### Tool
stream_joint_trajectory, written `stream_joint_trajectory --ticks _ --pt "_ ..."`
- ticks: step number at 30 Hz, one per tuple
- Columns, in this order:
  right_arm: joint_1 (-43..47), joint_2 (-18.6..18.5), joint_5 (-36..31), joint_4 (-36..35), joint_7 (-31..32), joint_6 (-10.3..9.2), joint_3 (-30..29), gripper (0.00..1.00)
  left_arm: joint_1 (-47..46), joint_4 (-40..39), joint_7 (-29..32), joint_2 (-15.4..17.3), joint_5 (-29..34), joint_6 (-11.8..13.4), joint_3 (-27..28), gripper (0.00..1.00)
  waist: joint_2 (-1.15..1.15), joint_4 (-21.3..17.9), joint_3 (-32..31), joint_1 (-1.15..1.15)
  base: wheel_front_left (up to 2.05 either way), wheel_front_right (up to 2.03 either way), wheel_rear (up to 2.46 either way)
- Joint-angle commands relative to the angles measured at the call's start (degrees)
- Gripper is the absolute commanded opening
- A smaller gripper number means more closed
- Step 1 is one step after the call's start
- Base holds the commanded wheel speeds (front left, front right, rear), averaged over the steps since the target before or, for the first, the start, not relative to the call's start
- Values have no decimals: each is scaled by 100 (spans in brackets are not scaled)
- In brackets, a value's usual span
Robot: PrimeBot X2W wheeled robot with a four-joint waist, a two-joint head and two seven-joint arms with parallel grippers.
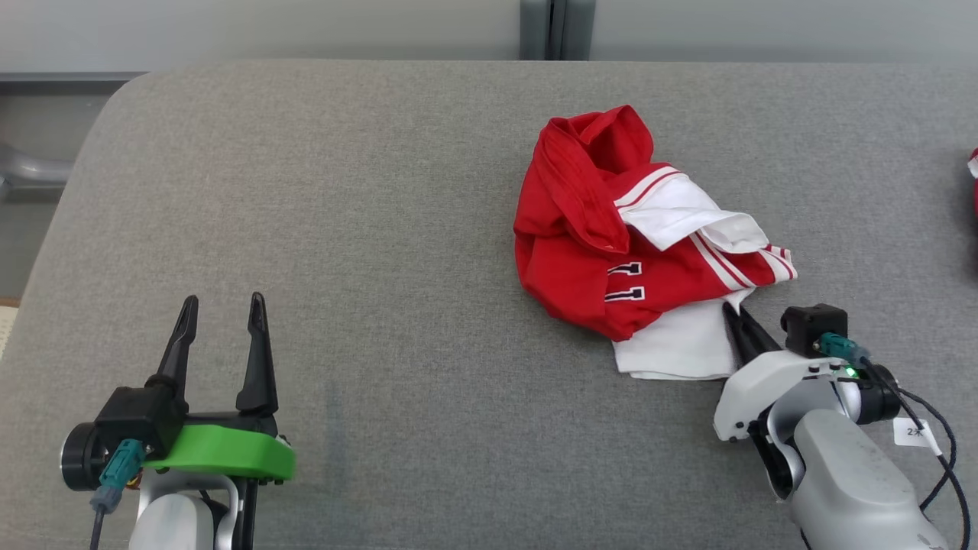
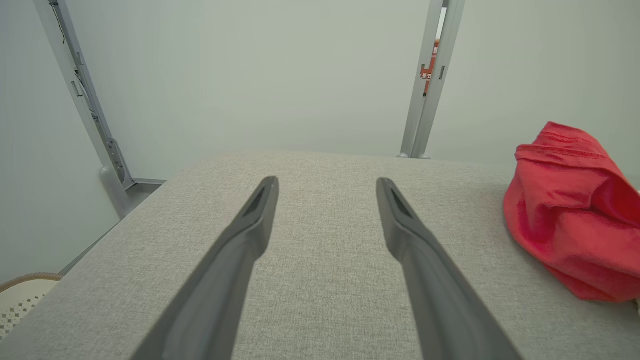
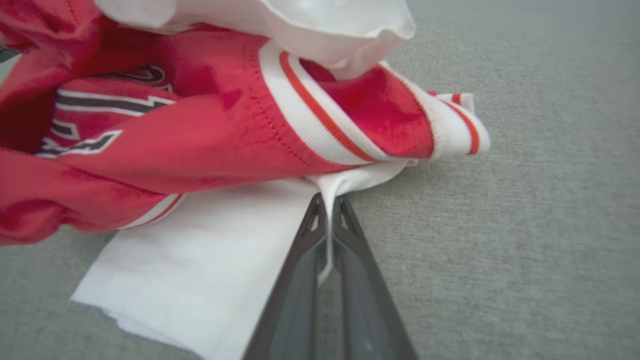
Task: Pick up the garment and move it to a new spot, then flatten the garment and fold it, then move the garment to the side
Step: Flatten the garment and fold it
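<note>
The right gripper (image 1: 732, 312) (image 3: 327, 198) has its two dark fingers pressed together on a thin fold of white cloth at the near right corner of the jersey (image 1: 581, 260) (image 3: 200, 140), pinching it just below the striped red-and-white cuff. The jersey, red with white panels and dark numerals, lies crumpled on the grey fabric surface (image 1: 344, 229). Well to the left of the jersey, the left gripper (image 1: 223, 299) (image 2: 326, 181) stands wide apart, holding nothing, above bare fabric.
</note>
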Motion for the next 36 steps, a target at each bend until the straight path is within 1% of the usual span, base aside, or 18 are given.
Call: stream_joint_trajectory --ticks 1,6,11,15,17,18,19,20,30,36 --pt "113 -100 36 -106 -42 -13 -27 0 77 16 -16 -20 21 -13 25 100 0 -139 -95 0 0 0 0" --pt "378 -438 122 -588 -43 -12 -167 0 153 25 -17 -33 37 -24 54 100 0 -342 -206 0 0 0 0" --pt "885 -712 225 -1075 8 -12 -506 0 209 3 -16 -44 45 -30 76 100 0 -465 -262 0 0 0 0" --pt "1347 -753 259 -1433 145 -12 -844 0 258 -9 -17 -48 56 -36 110 100 0 -535 -307 0 0 0 0" --pt "1575 -656 300 -1661 259 -12 -978 0 290 -30 -16 -53 61 -36 145 100 0 -586 -327 0 0 0 0" --pt "1656 -607 317 -1780 306 -12 -1021 10 296 -37 -16 -55 58 -36 152 100 0 -607 -329 0 0 0 0" --pt "1715 -591 298 -1912 317 -12 -1044 85 299 -35 -17 -59 54 -38 154 100 0 -629 -333 0 0 0 0" --pt "1753 -564 284 -2005 338 -12 -1065 100 301 -30 -16 -60 55 -39 145 100 0 -641 -335 0 0 0 0" --pt "1914 -228 13 -2998 214 -12 -1126 100 307 -20 -17 -66 117 -38 144 100 0 -747 -458 0 0 0 0" --pt "1865 -88 -28 -3284 220 -11 -735 100 333 -33 -16 -72 129 -42 107 100 0 -722 -468 0 0 0 0"
